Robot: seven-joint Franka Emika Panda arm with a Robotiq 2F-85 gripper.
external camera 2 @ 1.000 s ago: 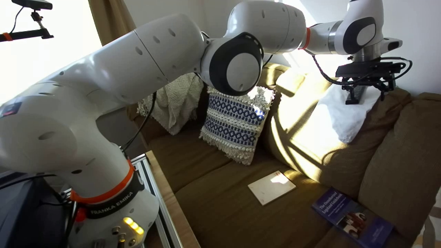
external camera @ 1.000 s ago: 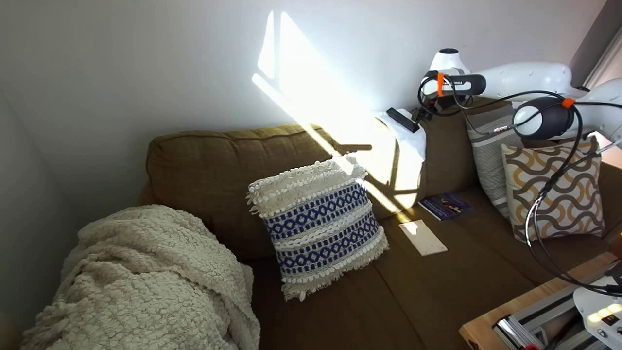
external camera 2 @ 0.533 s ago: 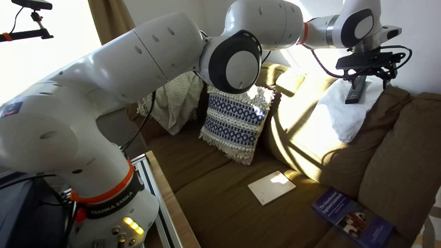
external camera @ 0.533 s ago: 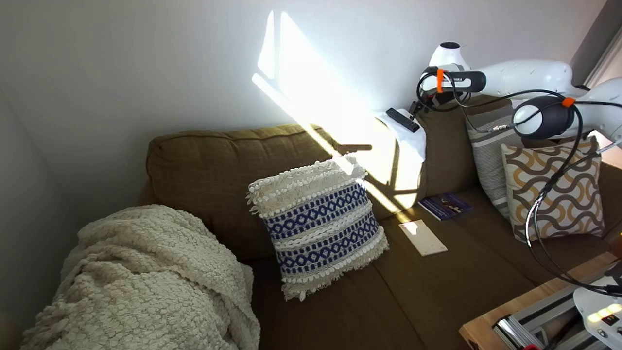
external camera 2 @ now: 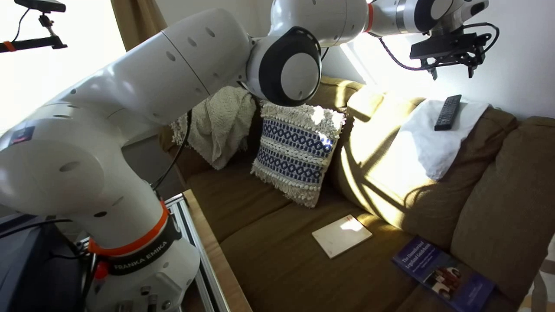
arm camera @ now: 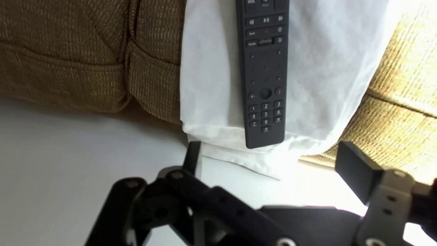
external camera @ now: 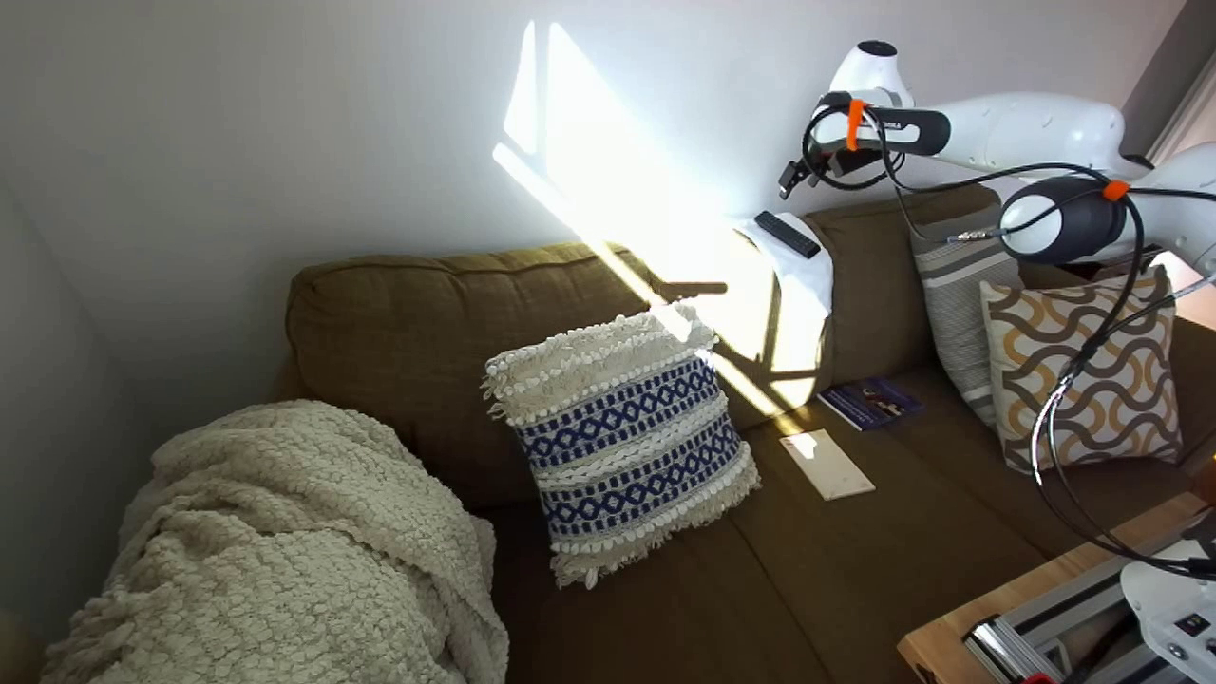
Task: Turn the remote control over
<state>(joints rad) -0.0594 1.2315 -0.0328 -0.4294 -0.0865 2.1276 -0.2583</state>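
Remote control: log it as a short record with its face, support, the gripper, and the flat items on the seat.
remote control: dark, button face up
support: white cloth over a sofa back cushion
gripper: open, above the remote control, not touching
on seat: blue book, pale rectangular panel
already turned over: cannot tell

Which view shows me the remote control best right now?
The wrist view: the remote control is close enough there to read its number keys, though one end runs out of frame. Both exterior views show it whole, a small dark bar on the white cloth, its keys too small to read.
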